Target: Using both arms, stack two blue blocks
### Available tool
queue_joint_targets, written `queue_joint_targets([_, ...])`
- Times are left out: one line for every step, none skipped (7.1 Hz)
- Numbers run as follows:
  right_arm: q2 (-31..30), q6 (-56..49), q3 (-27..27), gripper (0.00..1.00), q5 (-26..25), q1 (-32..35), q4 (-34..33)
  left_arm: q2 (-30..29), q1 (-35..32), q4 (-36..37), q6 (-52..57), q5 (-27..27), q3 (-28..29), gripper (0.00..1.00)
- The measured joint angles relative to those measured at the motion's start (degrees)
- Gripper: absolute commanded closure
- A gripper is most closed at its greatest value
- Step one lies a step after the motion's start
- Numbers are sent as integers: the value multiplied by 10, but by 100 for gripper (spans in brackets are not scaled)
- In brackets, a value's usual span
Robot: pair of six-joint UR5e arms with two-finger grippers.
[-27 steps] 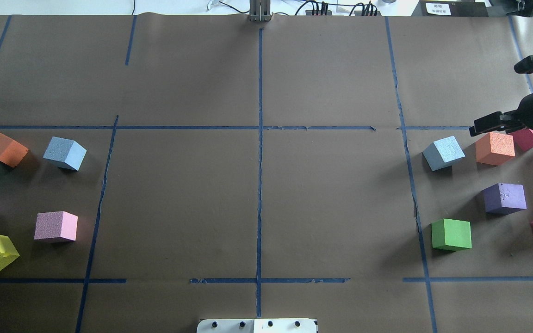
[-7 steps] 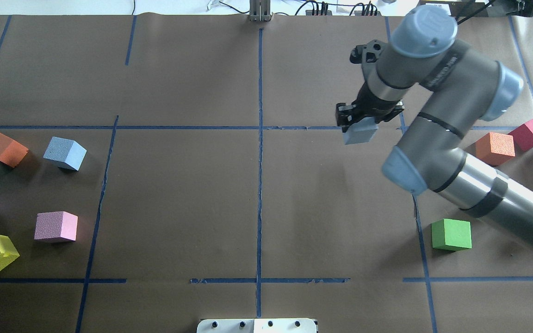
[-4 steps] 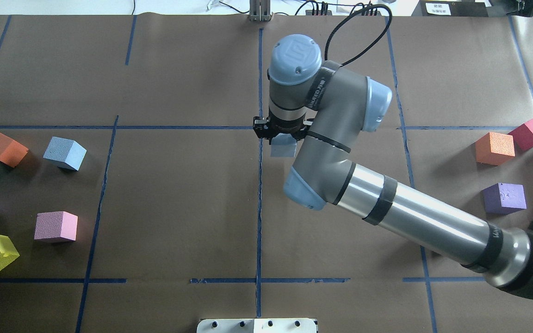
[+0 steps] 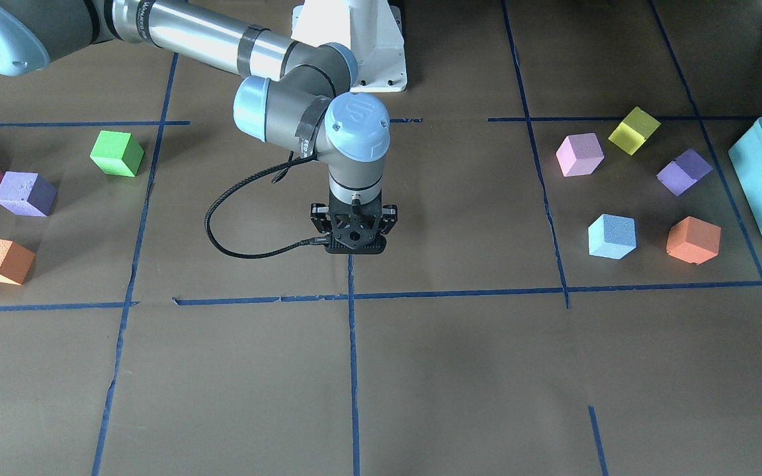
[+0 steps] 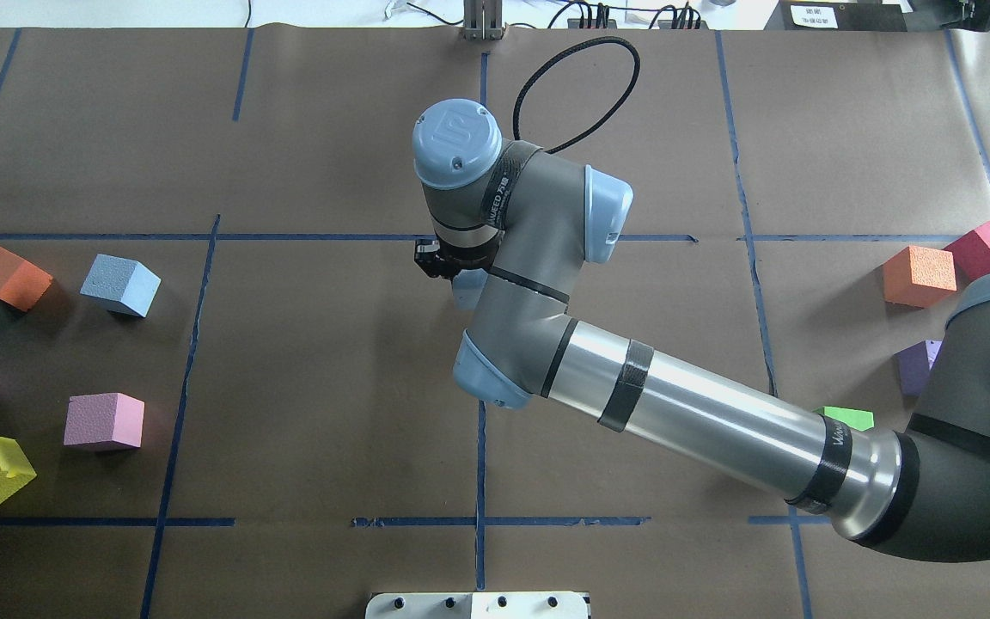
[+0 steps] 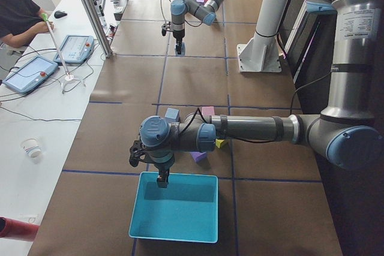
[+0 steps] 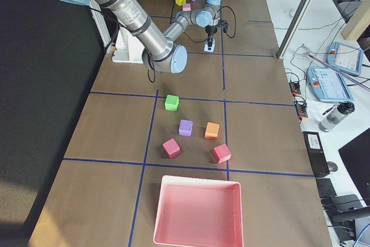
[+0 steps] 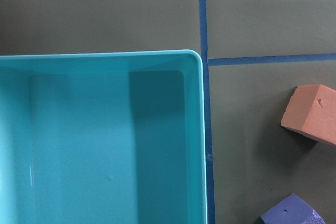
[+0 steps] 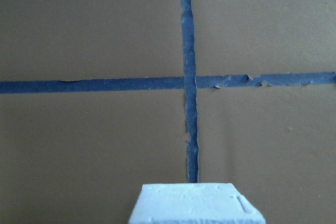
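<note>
The right gripper (image 5: 455, 276) is clamped on the held blue block (image 9: 197, 203) and hangs at the middle of the table, just to the near side of the tape cross (image 9: 189, 82). In the wrist view only the block's top edge shows, so how close its underside is to the paper cannot be told. The free blue block (image 5: 121, 285) rests on the paper far over on the robot's left, well apart from the right gripper and beside an orange cube (image 5: 7, 275). Being a cube it has no long axis, but it sits turned at an angle to the tape lines. The left gripper (image 6: 162, 179) hovers over the teal box (image 6: 186, 211) at the left end of the table; whether its fingers are apart or together cannot be told. The coming move likely turns on this: the free block lies on the left arm's side — clearly nearer to it — so that arm would fetch it once the held block is set down centrally.
</note>
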Motion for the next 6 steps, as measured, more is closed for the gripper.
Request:
queue_joint_targets([2, 1, -9, 48, -1, -2, 9, 0, 0, 0, 0, 0, 1, 0])
queue_joint_targets([1, 1, -13, 33, -1, -2, 13, 0, 0, 0, 0, 0, 1, 0])
queue_joint_targets([0, 1, -15, 19, -1, -3, 15, 0, 0, 0, 0, 0, 1, 0])
queue_joint_targets([-2, 1, -15, 1, -1, -3, 16, 0, 0, 0, 0, 0, 1, 0])
queue_joint_targets([-4, 1, -15, 1, -1, -3, 16, 0, 0, 0, 0, 0, 1, 0])
queue_joint_targets([-5, 2, -15, 1, -1, -2, 17, 0, 0, 0, 0, 0, 1, 0])
